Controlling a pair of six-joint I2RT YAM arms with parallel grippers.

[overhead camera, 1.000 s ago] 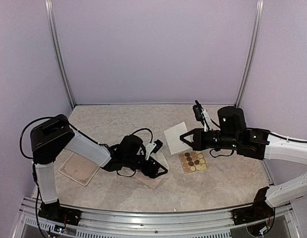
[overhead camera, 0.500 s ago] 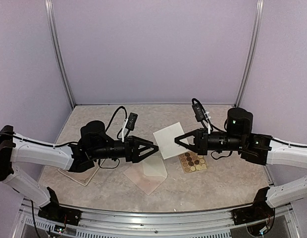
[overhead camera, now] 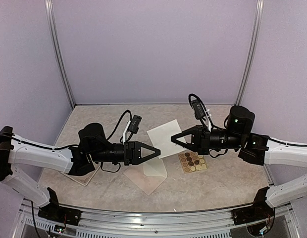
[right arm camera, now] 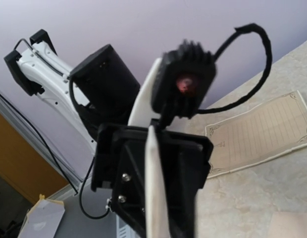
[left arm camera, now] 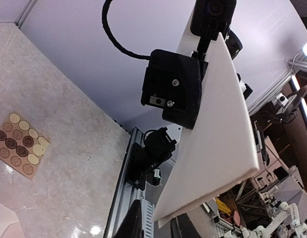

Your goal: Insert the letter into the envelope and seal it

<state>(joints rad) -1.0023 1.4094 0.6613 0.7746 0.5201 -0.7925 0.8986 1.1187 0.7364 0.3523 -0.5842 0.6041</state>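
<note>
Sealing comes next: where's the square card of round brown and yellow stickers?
Top view: sticker card lies on the table, right of centre, below the right gripper.

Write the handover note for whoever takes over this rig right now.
Left gripper: closing on a corner of the white rectangular sheet, apparently the letter, held in the air.
Right gripper: shut on the sheet's opposite side.
Cream-beige paper envelope: flat on the table below, untouched, beside the square card of round brown and yellow stickers.
Done: sheet lifted.
Left: slide it into the envelope, then seal.
</note>
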